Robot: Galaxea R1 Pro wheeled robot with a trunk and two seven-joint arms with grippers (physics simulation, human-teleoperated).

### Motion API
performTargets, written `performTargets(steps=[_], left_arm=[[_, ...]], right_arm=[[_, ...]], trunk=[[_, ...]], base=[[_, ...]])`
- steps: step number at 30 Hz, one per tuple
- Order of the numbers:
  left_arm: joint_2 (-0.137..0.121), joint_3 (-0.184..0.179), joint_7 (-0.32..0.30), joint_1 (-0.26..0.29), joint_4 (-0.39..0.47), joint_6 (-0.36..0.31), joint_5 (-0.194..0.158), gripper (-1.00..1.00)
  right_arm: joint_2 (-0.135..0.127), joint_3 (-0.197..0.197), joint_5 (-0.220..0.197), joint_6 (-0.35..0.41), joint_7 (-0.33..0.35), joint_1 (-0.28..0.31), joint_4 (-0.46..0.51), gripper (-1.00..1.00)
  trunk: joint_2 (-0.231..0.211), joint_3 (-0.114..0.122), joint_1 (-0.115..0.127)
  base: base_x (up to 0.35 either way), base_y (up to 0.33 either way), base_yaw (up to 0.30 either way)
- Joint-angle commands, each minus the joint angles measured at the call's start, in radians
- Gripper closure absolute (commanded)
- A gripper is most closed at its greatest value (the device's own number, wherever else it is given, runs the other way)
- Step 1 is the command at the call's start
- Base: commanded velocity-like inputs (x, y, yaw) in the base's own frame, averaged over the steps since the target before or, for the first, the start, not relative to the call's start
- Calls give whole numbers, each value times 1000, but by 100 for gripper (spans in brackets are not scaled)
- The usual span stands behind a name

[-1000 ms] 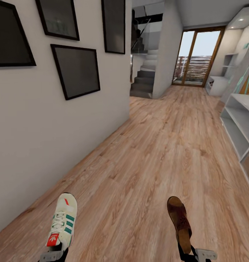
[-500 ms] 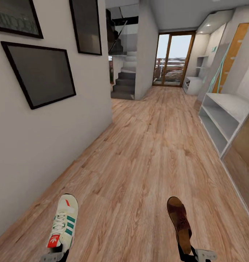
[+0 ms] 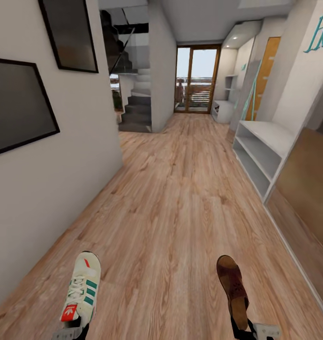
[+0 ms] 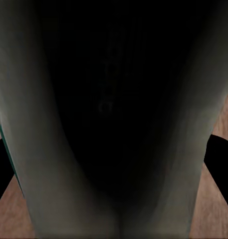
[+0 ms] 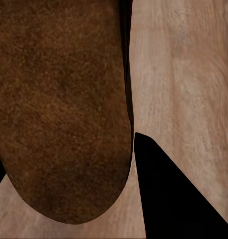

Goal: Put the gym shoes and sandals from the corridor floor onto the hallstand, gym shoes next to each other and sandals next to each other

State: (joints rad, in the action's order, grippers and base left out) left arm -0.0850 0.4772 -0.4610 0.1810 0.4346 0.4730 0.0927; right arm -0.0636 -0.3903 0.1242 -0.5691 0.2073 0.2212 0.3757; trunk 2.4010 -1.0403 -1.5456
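View swung right — hallstand now nearer, more visible.

The head camera looks forward and down along the light brown wood-plank corridor floor, toward the glazed door at the far end, with the pale grey-white open-shelved hallstand on the right. The left wrist camera sits pressed against the dark inside of the cream-white sneaker. The right wrist camera looks very closely at the brown sandal's footbed. All three views share the plank floor.
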Motion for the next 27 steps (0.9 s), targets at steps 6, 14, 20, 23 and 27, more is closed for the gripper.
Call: performTargets(steps=[6,14,20,23,27], left_arm=[[1,9,-5,1,0,6,8,100],[1,9,-5,0,0,6,7,100],[1,9,-5,1,0,6,7,100],[1,9,-5,1,0,6,7,100],[1,9,-5,1,0,6,7,100]], right_arm=[[1,-9,6,-2,6,1,-1,100],[2,-7,7,-2,8,1,-3,100],[2,-5,10,-2,12,1,-4,100],[3,-3,12,-2,12,1,-9,100],[4,-1,12,-2,12,1,-22,100]], trunk=[[0,3,0],[0,6,0],[0,6,0],[0,6,0],[0,6,0]], base=[[340,0,-298],[340,0,-188],[340,0,-12],[340,0,-1],[340,0,0]])
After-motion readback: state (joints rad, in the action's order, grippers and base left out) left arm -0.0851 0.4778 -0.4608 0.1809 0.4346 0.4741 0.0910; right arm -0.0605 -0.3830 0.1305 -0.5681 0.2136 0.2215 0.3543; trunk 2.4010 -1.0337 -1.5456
